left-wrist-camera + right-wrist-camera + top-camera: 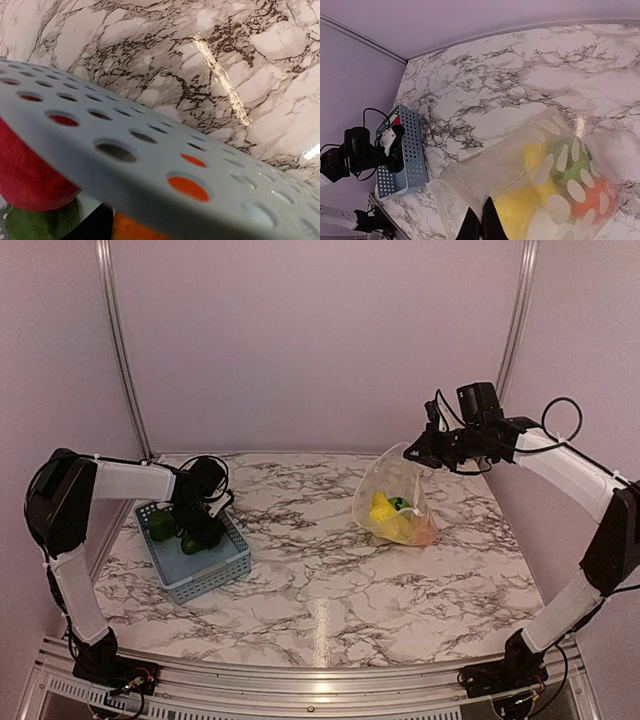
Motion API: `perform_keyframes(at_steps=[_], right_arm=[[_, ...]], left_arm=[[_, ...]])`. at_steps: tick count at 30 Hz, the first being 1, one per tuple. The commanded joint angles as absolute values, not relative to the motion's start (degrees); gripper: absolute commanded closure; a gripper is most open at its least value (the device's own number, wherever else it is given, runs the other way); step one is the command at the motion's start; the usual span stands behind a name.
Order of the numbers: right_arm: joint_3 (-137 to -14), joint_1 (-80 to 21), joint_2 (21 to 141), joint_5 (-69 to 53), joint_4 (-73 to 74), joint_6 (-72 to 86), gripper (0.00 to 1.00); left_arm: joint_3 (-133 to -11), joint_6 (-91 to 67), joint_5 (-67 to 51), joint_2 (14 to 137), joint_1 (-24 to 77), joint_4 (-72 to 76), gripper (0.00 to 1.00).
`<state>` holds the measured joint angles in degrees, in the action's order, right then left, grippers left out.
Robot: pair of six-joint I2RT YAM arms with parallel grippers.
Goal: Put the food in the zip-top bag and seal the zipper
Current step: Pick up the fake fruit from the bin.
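While the right gripper (415,453) pinches the zip-top bag (395,510) up by its mouth, I'd hold that wide; left gripper (203,532) is down in the basket (218,573) among food (161,525), grip can't tell.

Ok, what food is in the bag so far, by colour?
Yellow food: 2, though the lumps overlap and may be one
Green food: 1
Orange-red food: 1
Total: 4 pieces in the zip-top bag, whose mouth is pinched in the right claw
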<state>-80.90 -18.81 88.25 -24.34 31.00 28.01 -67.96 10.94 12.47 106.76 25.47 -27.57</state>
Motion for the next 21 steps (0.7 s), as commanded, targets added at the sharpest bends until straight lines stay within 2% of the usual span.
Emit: perform_keyframes(at_steps=[1,4,10,13,17,21], right_arm=[[-80.98,-19.42,85.53,-23.82,31.33,27.59,1.00],[-80.86,-19.35,85.59,-23.81,31.01,27.60,1.00],[-81.45,-19.56,86.71,-24.08,30.63,27.53,1.00],[-81.56,-19.69,87.23,-24.40,30.30,27.66,1.00],[-82.26,-20.52,88.46,-24.65,29.81,27.86,1.00],[-84.52,-21.71,90.69,-24.74,29.40,28.15,1.00]], left_arm=[[-66.90,7.11,14.00,103.37,26.64,-32.89,0.37],[-67.57,2.85,16.46,101.23,27.57,-37.85,0.42],[-72.33,-8.29,19.65,90.76,29.32,-45.90,0.42],[-77.33,-12.64,16.27,86.50,30.34,-45.92,0.44],[-83.14,-18.78,6.37,83.94,34.43,-36.92,0.46],[-83.84,-26.99,-4.20,84.47,38.38,-17.74,0.48]])
